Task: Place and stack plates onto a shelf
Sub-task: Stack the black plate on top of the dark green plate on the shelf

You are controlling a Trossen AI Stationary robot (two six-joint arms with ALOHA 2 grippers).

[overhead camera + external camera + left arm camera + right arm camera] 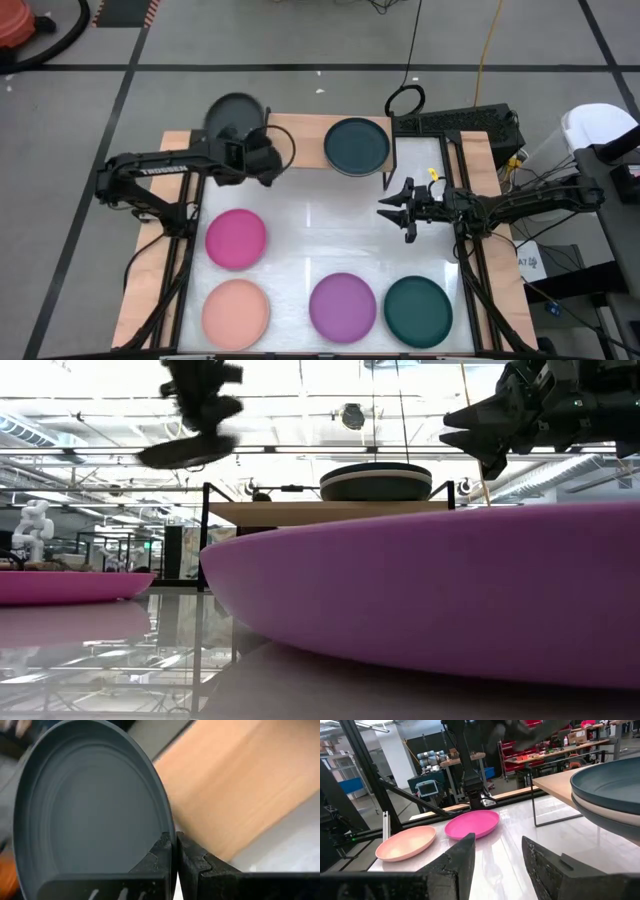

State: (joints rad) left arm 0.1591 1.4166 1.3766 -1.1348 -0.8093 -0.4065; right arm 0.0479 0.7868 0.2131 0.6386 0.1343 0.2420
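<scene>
My left gripper [254, 138] is shut on a charcoal plate [234, 117], held in the air just left of the light-wood shelf [300, 128]. The plate shows high up in the low view [185, 452]. A stack with a dark teal plate [357, 145] on top and a beige plate [600, 812] under it rests on the shelf's right part. My right gripper [393, 205] is open and empty above the table, near of that stack. Magenta [236, 238], salmon pink [236, 310], purple [342, 305] and dark teal [418, 310] plates lie flat on the white table. My left gripper pinches the charcoal plate's rim [167, 827] between its two fingers, one finger on the plate's inner face and one on its underside. The fingers [192, 857] come from the table's near side, slanting down. The plate is lifted clear of the shelf, tilted.
The shelf stands on thin black legs [205, 530] at the table's far side. Black rails [465, 250] run along the table's left and right sides. Bare white tabletop [320, 225] lies between the shelf and the four plates.
</scene>
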